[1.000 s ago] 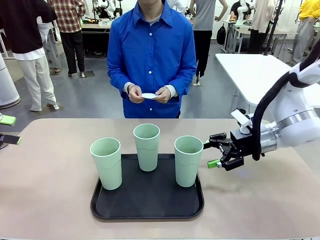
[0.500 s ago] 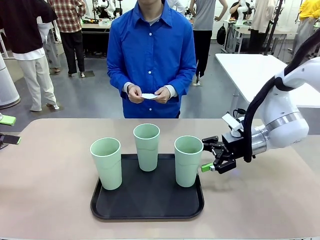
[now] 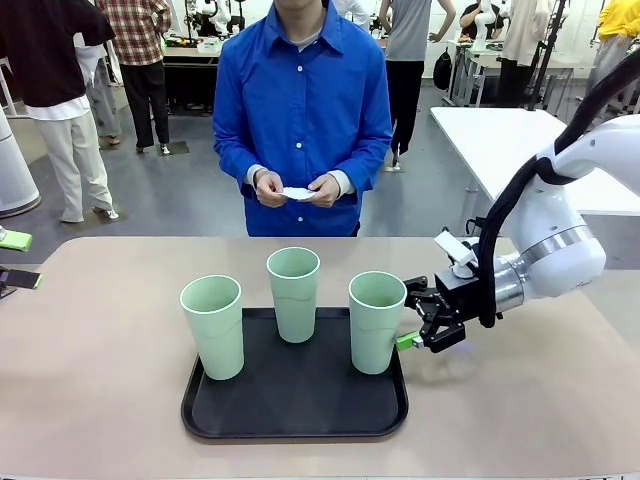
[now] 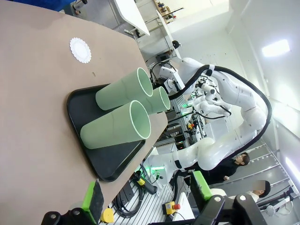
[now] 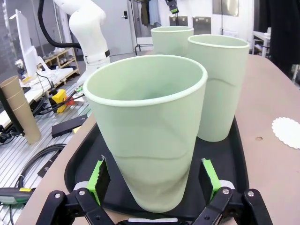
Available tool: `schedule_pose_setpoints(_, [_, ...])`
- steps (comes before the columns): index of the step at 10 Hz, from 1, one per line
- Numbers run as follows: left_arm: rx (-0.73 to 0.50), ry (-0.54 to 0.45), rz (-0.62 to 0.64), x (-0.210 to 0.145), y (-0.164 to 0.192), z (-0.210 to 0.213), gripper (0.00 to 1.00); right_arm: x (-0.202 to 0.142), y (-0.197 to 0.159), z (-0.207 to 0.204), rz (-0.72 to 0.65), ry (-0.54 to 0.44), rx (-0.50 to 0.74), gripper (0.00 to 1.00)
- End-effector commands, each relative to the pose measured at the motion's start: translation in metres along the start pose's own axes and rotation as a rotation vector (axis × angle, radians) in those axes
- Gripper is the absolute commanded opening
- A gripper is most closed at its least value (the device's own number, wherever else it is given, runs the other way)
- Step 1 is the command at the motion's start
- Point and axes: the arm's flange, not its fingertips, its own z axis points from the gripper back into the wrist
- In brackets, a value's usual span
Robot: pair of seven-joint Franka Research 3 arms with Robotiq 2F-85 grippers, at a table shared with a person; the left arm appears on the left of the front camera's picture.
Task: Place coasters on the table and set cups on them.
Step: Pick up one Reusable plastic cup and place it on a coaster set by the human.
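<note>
a: since the nearest cup (image 5: 147, 126) blocks the middle of the right wrist view, what's hidden behind it?
b: most of the black tray (image 5: 240, 154) floor, plus part of the second cup's left edge. the third cup (image 5: 171, 40) only pokes out at top centre, rim and upper wall.
a: right gripper (image 5: 153, 177) jaws?
b: spread wide. one green pad sits on each side of the nearest cup's base with a thin gap both sides, so it isn't gripping. in the front view it's right of centre, hard against the rightmost cup, and where the fingers meet the cup's outline is tough to read.
a: left gripper (image 4: 145, 185)?
b: bottom of the left wrist view, jaws apart with nothing between them. the finger bases are cut off by the bottom edge.
a: coasters?
b: one coaster (image 4: 80, 49) lies flat on the table (image 4: 37, 103), upper left of the left wrist view, apart from the tray. the right wrist view has it at the right edge, sliced by the frame. the person's hands (image 3: 268, 186), top centre of the front view, pinch a held coaster (image 3: 298, 191). it's too small to tell if it's one or a stack.
a: where are the cups?
b: all three stand upright on the tray, lower centre of the front view. none is on a coaster yet.
a: anything else around?
b: a white table (image 3: 510, 140) upper right of the front view, with people standing farther back. cardboard tubes (image 5: 18, 112) and cables sit at the left of the right wrist view. the right arm (image 4: 225, 93) curves in beyond the cups at the right of the left wrist view.
</note>
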Motion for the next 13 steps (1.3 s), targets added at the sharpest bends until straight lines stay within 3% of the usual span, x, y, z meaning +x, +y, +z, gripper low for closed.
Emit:
schedule_pose_setpoints(1, [-0.011, -0.008, -0.006, 0.000, 0.000, 0.001, 1.00, -0.004, -0.007, -0.010, 0.018, 0.014, 0.037, 1.00])
schedule_pose_setpoints(9, [-0.011, -0.008, -0.006, 0.000, 0.000, 0.001, 1.00, -0.005, -0.023, -0.032, 0.003, 0.019, 0.077, 1.00])
schedule_pose_setpoints(10, [-0.011, -0.008, -0.006, 0.000, 0.000, 0.001, 1.00, -0.006, -0.023, -0.031, 0.008, 0.021, 0.093, 0.89])
schedule_pose_setpoints(11, [-0.011, -0.008, -0.006, 0.000, 0.000, 0.001, 1.00, -0.007, -0.023, -0.030, 0.020, 0.024, 0.103, 0.40])
schedule_pose_setpoints(12, [-0.011, -0.008, -0.006, 0.000, 0.000, 0.001, 1.00, -0.006, -0.023, -0.028, 0.017, 0.015, 0.098, 0.30])
schedule_pose_setpoints(13, [-0.011, -0.008, -0.006, 0.000, 0.000, 0.001, 1.00, -0.004, -0.022, -0.027, 0.019, 0.015, 0.098, 0.00])
